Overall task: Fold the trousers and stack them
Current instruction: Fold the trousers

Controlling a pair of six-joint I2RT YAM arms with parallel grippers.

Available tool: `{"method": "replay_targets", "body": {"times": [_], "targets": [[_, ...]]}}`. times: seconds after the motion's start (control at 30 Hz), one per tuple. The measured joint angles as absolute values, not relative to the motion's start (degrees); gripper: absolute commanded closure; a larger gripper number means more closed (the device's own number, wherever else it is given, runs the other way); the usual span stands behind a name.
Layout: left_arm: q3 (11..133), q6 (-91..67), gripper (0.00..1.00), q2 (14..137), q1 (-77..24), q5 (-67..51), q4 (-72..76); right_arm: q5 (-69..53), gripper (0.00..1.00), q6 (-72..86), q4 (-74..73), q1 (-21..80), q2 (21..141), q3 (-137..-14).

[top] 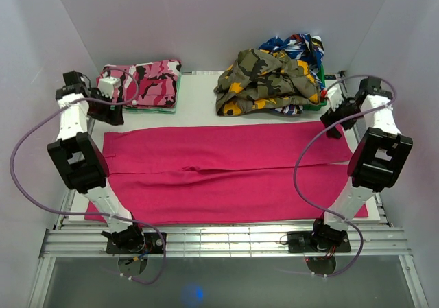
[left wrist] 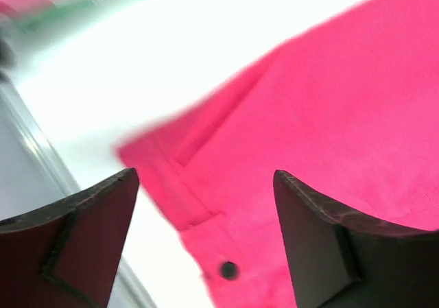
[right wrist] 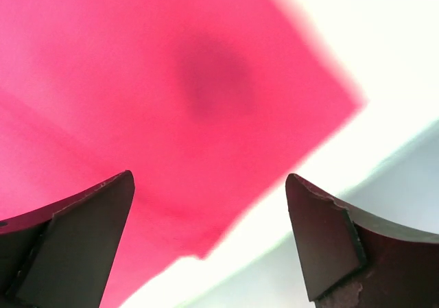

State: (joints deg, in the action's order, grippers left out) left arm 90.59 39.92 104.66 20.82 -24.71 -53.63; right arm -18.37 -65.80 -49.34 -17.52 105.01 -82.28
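The magenta-pink trousers (top: 226, 174) lie spread flat across the table, waist at the left and both legs running to the right. My left gripper (top: 111, 113) hovers open over the far left corner. In the left wrist view that waistband corner (left wrist: 185, 184) and a dark button (left wrist: 230, 270) lie below my open gripper (left wrist: 204, 178), with nothing held. My right gripper (top: 334, 121) hovers open over the far right corner. Beneath that gripper (right wrist: 209, 178), the right wrist view has the leg hem corner (right wrist: 206, 246), and the fingers (right wrist: 322, 239) are apart from the cloth.
A folded pink camouflage pair (top: 151, 81) sits at the back left. An olive-yellow camouflage garment (top: 264, 81) is heaped on a green basket (top: 317, 104) with blue clothes (top: 298, 47) at the back right. White walls close in on three sides. A metal rail (top: 226, 238) runs along the near edge.
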Motion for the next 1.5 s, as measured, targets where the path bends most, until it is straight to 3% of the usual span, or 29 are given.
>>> {"method": "replay_targets", "body": {"times": [0.13, 0.27, 0.5, 0.8, 0.9, 0.97, 1.1, 1.23, 1.5], "targets": [[104.66, 44.47, 0.1, 112.73, 22.7, -28.95, -56.55, -22.63, 0.0, -66.61, -52.99, -17.67, 110.34, -99.18], [105.32, 48.51, 0.1, 115.52, 24.16, -30.98, -58.92, -24.95, 0.05, -69.76, -57.87, -17.82, 120.84, -113.82], [104.97, 52.64, 0.11, 116.79, 26.0, -35.14, -60.45, -27.42, 0.04, -74.78, -61.63, -19.31, 131.79, -117.25], [102.45, 54.41, 0.12, 116.81, 31.68, -41.71, -59.68, -28.49, 0.11, -77.08, -61.1, -19.92, 140.07, -124.68], [103.92, 54.76, 0.13, 117.86, 32.8, -42.37, -60.01, -29.08, 0.2, -78.08, -61.28, -20.05, 141.08, -123.9], [105.75, 55.72, 0.14, 119.52, 32.95, -42.74, -60.25, -29.26, 0.37, -78.74, -61.73, -20.14, 141.08, -123.9], [108.49, 58.15, 0.13, 123.39, 32.88, -43.13, -61.39, -29.56, 0.56, -80.58, -63.99, -20.12, 141.21, -123.9], [112.22, 60.18, 0.09, 128.09, 32.64, -43.29, -62.54, -29.71, 0.92, -81.71, -66.0, -20.1, 141.21, -123.66], [116.09, 64.69, 0.09, 132.77, 31.51, -43.4, -63.16, -29.98, 0.92, -82.96, -65.56, -20.1, 140.18, -121.89]]}}
